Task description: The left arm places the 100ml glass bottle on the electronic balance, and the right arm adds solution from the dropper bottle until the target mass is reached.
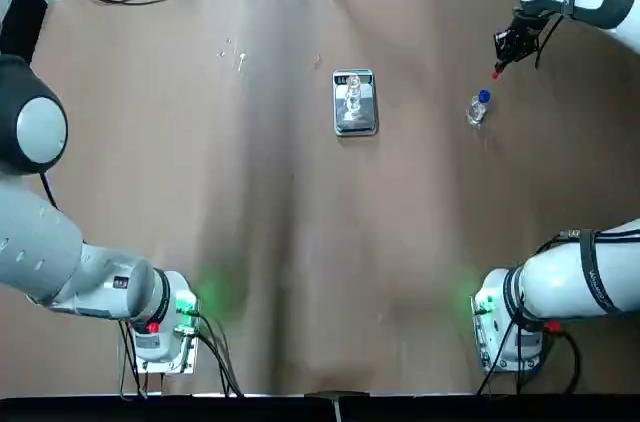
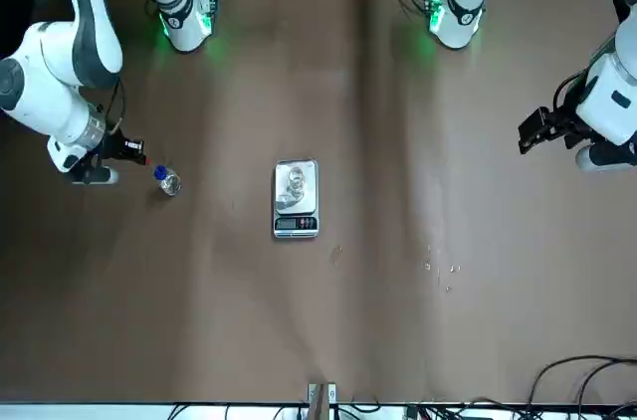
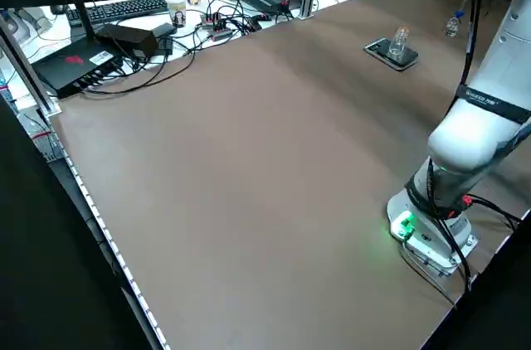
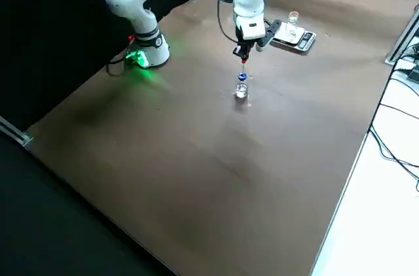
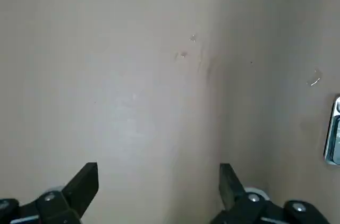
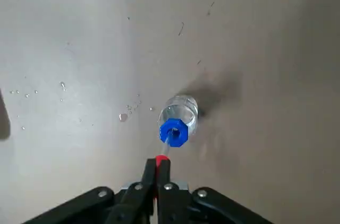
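The 100ml glass bottle [image 1: 353, 92] stands upright on the electronic balance [image 1: 358, 123] at mid-table, also seen from the front as bottle [image 2: 296, 181] on balance [image 2: 297, 225]. The blue-capped dropper bottle [image 1: 478, 108] stands on the table to the right of the balance. My right gripper [image 1: 507, 49] hovers just beyond it, shut on the red-tipped dropper [image 6: 161, 160], whose thin tip points into the blue cap [image 6: 173, 131]. My left gripper [image 5: 159, 181] is open and holds nothing, pulled back at the table's left side [image 2: 530, 131]. The solution cannot be made out.
Small droplets [image 6: 123, 118] lie on the brown table near the dropper bottle, and more droplets [image 1: 235, 57] lie left of the balance. Cables and electronics [image 3: 124, 35] crowd the far edge. The balance's edge [image 5: 333, 139] shows in the left wrist view.
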Robot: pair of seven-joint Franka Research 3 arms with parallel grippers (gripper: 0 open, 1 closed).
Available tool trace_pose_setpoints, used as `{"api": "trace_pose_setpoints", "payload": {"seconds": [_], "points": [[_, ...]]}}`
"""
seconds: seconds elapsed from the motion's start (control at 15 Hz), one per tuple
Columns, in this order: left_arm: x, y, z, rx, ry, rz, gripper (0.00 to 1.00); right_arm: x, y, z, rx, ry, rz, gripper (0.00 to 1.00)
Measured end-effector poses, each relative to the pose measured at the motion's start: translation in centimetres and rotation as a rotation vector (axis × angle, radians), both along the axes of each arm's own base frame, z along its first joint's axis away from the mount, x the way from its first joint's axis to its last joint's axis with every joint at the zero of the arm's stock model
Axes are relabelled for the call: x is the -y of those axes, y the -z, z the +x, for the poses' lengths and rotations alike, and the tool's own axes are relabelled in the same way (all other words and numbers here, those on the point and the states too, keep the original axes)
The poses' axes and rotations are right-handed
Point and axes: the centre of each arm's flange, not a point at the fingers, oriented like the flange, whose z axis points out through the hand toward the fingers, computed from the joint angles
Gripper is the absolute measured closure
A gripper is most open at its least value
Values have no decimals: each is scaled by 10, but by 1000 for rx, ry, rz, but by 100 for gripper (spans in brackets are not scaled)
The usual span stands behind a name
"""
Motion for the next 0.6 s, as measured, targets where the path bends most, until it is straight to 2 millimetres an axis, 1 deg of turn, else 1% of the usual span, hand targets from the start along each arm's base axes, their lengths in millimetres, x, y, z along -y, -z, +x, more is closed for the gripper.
{"api": "trace_pose_setpoints", "payload": {"seconds": [0.6], "points": [[0, 0, 0, 0, 0, 0, 0, 5, 0, 0, 2, -8, 1, 96]]}}
